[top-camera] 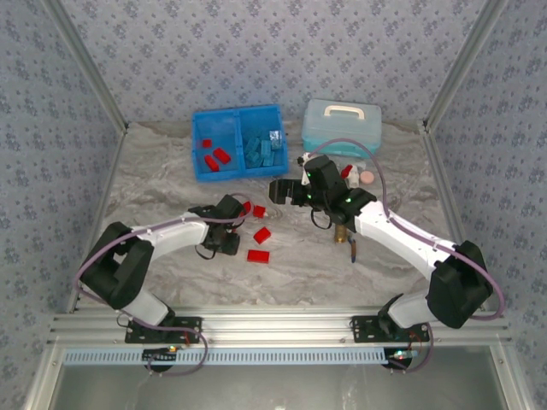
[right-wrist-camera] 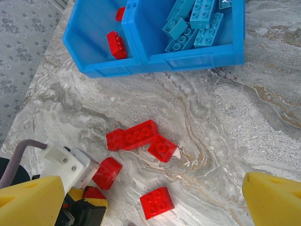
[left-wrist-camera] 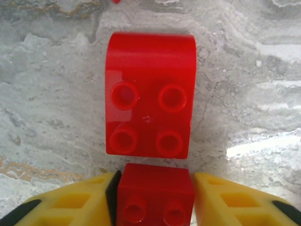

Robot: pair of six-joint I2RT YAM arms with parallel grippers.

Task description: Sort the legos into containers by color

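Your left end effector is clenched on a small red brick. In its wrist view both yellow fingers sit tight vs. the brick's sides, no gap. Right at that brick's 12 o'clock, nearly touching, lies a curved red brick, studs up, flat on the table.

In the top view you've got the left end effector low over the table, approx. 6 o'clock of the tray. Loose red bricks lie at its 2 to 4 o'clock.

Your right end effector is released, its fingers spread wide, up above the table. Its wrist view looks down on a long red brick w/ a square four-stud brick at its 6 o'clock, apart. The top view puts the right end effector near the table's middle, pointing to 9 o'clock.

The tray is on the far side of the table, approx. 11 o'clock. The left compartment holds a few red bricks. The right compartment holds the light blue bricks. A pale case stands just beside the tray at its 3 o'clock.
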